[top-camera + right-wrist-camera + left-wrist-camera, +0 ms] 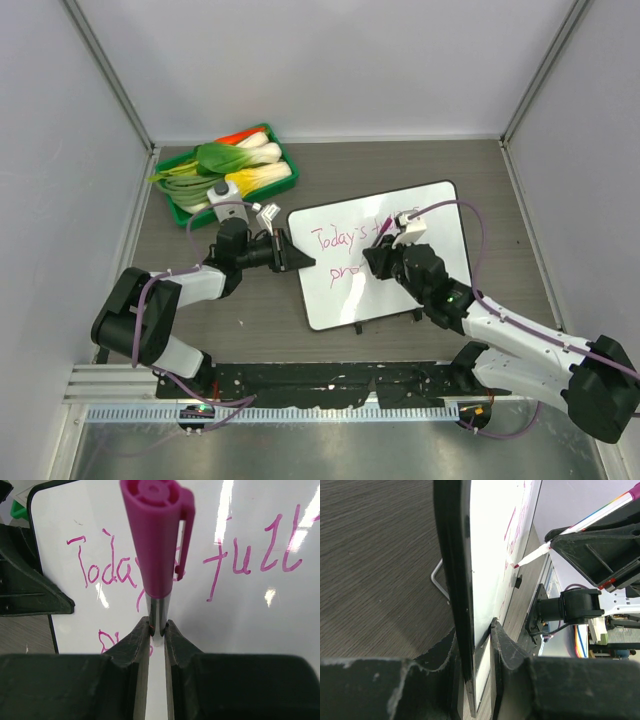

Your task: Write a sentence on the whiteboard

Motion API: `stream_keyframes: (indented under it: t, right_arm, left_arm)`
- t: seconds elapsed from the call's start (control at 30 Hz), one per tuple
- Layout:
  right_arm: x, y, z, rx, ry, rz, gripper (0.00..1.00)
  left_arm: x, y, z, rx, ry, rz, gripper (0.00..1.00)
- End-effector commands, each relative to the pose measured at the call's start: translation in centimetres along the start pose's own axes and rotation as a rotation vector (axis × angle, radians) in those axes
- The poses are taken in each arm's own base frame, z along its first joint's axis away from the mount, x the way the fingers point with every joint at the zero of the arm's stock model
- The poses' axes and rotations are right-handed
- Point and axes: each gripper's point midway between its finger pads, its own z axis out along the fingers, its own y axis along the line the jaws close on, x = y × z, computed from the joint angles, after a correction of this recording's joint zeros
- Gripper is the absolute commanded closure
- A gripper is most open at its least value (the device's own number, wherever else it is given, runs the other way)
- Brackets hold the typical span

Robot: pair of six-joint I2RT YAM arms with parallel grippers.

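The whiteboard (325, 295) is sitting in the middle of the desk (500, 180), turned a bit askew, w/ two small black feet showing along its near edge. The left end effector (292, 257) is reaching in from the L side & clamping the board's left rim. In the left wrist view the black rim is sitting pinched btwn the two fingers, one on the front face, one on the back. The right end effector (157, 630) is gripping a magenta marker (157, 545) tight btwn its fingers, cap end pointing at the wrist cam. The marker's tip is touching the white face right beside the pink script. The sentence (345, 243) is running across the board in pink-magenta handwriting: "Today's full" is filling the upper line, & only the start of a second line, "pro", is showing below it. A green tray (178, 216) loaded w/ bok choy (215, 157) is sitting toward the far L corner of the desk, near the board's far-left corner but apart from it.
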Motion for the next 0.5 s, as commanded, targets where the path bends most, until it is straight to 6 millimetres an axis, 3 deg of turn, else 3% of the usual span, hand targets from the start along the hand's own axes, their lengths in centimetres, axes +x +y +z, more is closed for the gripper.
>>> stream_keyframes:
  t: [0.0,0.47]
  right_arm:
    - [-1.3,0.1,0.2,0.009,-0.064,0.017,0.98]
    - [1.1,-0.4,-0.3,0.005,0.024,0.004,0.98]
  left_arm:
    - [0.0,5.1,-0.1,-0.211,-0.037,0.076,1.00]
    - [0.0,5.0,-0.1,-0.206,-0.034,0.076,1.00]
